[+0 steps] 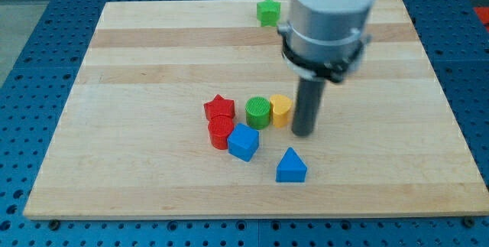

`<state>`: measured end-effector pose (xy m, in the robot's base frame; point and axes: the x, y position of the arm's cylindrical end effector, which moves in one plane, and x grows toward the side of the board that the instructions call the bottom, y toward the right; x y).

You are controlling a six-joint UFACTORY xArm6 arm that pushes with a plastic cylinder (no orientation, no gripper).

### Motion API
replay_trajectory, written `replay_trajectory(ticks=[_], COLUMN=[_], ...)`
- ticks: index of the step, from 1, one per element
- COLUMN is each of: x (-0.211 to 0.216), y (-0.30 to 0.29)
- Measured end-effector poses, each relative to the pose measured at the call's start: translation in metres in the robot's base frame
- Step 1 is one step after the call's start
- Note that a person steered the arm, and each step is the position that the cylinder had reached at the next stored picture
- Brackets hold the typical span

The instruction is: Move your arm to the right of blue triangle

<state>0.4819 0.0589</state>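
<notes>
The blue triangle [291, 166] lies on the wooden board [153, 63] toward the view's bottom, right of centre. My tip [303, 133] rests on the board just above the triangle and slightly to its right, with a small gap between them. The tip stands right next to the yellow block [281, 110], on its right side. The grey arm body [325, 17] rises above the rod.
A green cylinder [258, 112] sits left of the yellow block. A red star [219, 108] and a red cylinder [221, 132] lie further left, with a blue cube [244, 141] below them. A green block [268, 12] sits near the board's top edge.
</notes>
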Motion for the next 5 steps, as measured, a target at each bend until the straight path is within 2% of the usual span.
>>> replay_trajectory(ticks=[1, 2, 3, 5], x=[-0.003, 0.010, 0.049, 0.064], y=[-0.007, 0.035, 0.085, 0.072])
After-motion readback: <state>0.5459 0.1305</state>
